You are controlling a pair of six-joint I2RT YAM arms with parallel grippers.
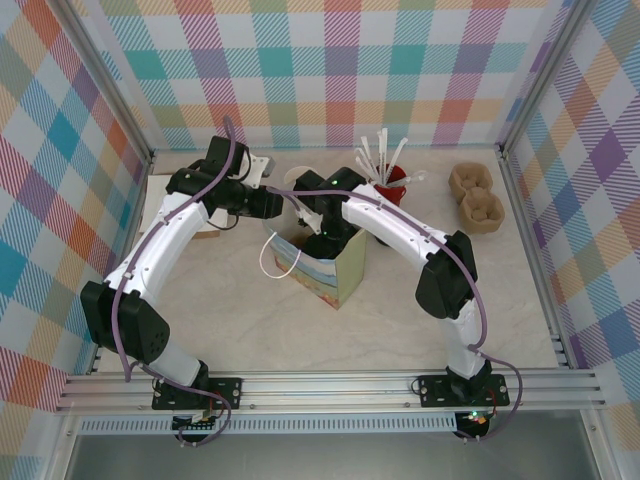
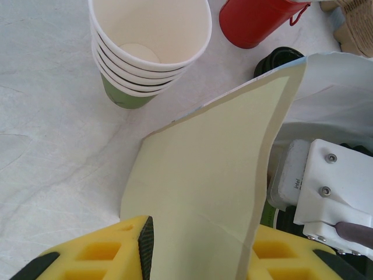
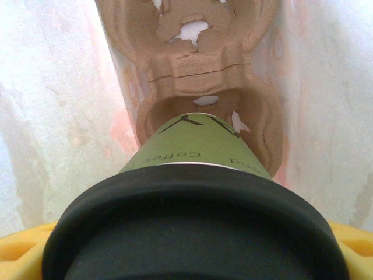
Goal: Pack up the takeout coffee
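Reporting as operator: my right gripper (image 3: 192, 265) is down inside the paper bag (image 1: 345, 275). Its yellow fingers (image 3: 23, 256) are closed on either side of the takeout coffee (image 3: 198, 149), just under the black lid (image 3: 192, 216). The cup's base is at the near pocket of the pulp carrier (image 3: 198, 64) on the bag floor; whether it is fully seated I cannot tell. My left gripper (image 2: 198, 256) is part open around the bag's pale wall, apparently to hold the mouth open.

Supervisor: Handling assessment?

Operator: Judged light but crushable. The wall is thin, tapered paper with a smooth green printed surface, and a hard squeeze could dent it or spring the lid. The best hold is high, under the rim where the lid stiffens it, which is where I have it. If filled, it would be top-heavy and should be kept upright.

Supervisor: Surroundings?

Operator: The carrier is moulded brown fibre, rough, torn through in places, with round pockets. The bag is stiff, creased paper, pale inside. The lid is round, rigid, matte plastic. Outside, near the bag, stand a stack of lidless cups (image 2: 148, 52) and a red mug (image 2: 256, 20); neither concerns this job.
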